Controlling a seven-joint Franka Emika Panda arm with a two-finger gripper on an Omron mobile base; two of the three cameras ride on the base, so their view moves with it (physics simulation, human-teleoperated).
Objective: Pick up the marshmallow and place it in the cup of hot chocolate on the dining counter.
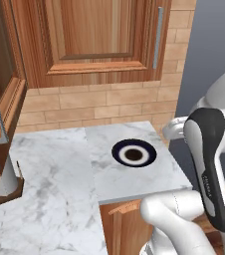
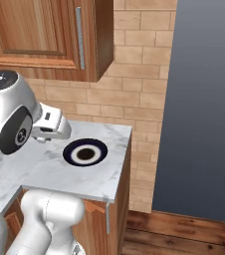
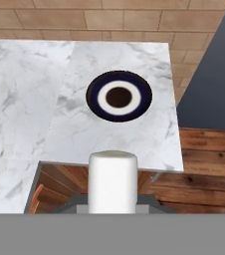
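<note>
Closest to the hand camera, the marshmallow (image 3: 112,179) is showing as a white, round-shouldered block standing upright at 6 o'clock in the hand view. The tool (image 3: 113,206) seems to be clamping it from both sides, though just thin dark slivers of the fingers are peeking out at its base, so the grip is hard to read. The marshmallow's top is overlapping the near edge of the marble surface (image 3: 25,99), while wooden cabinet fronts and the plank floor (image 3: 209,164) are showing below and to either side of it.

At 12 o'clock from the marshmallow, well apart from it, a dark blue plate (image 3: 92,97) is lying flat on the surface, with a white ring and a dark brown centre. It is sitting on the right-hand slab, near the corner where the marble is ending against a dark grey-blue wall (image 3: 224,60).

From the left base view, the white arm (image 1: 211,164) is rising at 4 o'clock and bending over the surface (image 1: 50,174), with the plate (image 1: 117,152) lying near the middle of the frame. A tan brick wall (image 1: 94,102) is backing the marble, and a wooden wall cabinet (image 1: 94,40) is hanging above it.

From the right base view, the arm (image 2: 7,119) is standing at 9 o'clock, just beside the plate (image 2: 69,152), which is resting near the far right corner of the surface (image 2: 30,169).
</note>
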